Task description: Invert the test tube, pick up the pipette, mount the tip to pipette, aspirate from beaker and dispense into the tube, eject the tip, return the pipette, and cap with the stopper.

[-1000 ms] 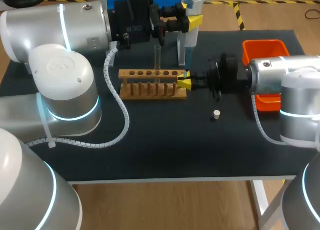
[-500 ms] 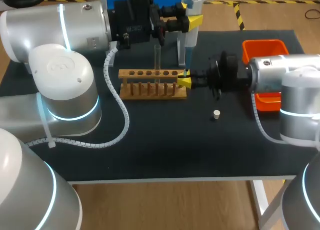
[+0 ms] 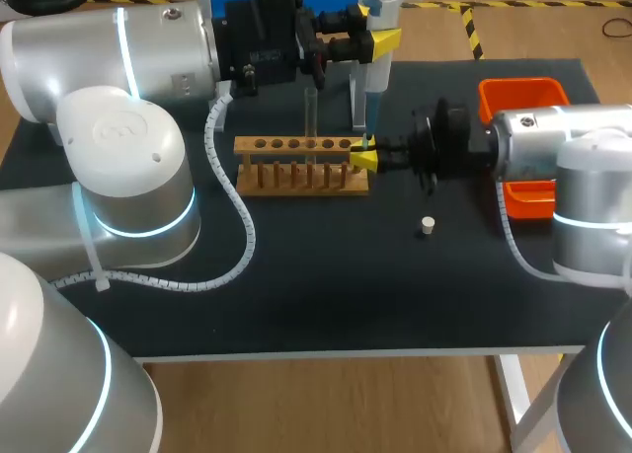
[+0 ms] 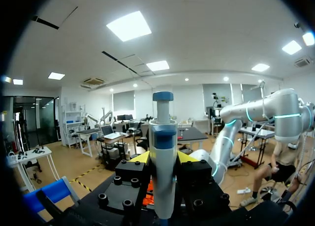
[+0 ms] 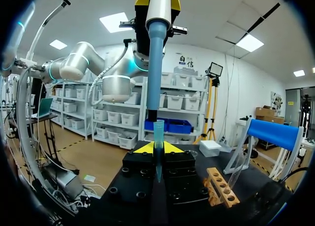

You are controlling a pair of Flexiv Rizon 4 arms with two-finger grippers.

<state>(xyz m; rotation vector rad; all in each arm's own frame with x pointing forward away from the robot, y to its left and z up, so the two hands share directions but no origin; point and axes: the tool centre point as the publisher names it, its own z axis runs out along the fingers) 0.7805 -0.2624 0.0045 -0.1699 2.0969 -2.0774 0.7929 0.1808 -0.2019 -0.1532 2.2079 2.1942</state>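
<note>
Far left on the black table [image 3: 296, 295], the left arm [image 3: 109, 68] sweeps in from nine o'clock and reaches across the back, past the middle. Low in front of it stands a wooden rack [image 3: 296, 172] with a row of holes along its top. A clear test tube [image 3: 310, 113] stands upright in one of the holes toward the rack's right end.

At about one o'clock from the rack, the left gripper [image 3: 380, 40] is up off the table. Its jaws are closed partway on the body of the pipette [image 3: 379, 78], which hangs straight down with its plunger on top. The left wrist view shows a yellow finger pressed to each side of it.

Directly below, at the rack's right end, the pipette's blue nozzle comes down to the open mouth of the tip [image 3: 368, 140]. From the right wrist view the two seem to meet, though I cannot tell whether the tip is pushed on. The right gripper [image 3: 363, 160] lies level, coming in from three o'clock. Its jaws are nearly together and pinch the slim tip upright from both sides.

At five o'clock from the rack's right end, a small white stopper [image 3: 427, 225] sits alone on the table, apart from everything else. The right arm [image 3: 553, 147] runs off toward three o'clock. Partly hidden behind it, at the table's right edge, is an orange bin [image 3: 523, 96].
</note>
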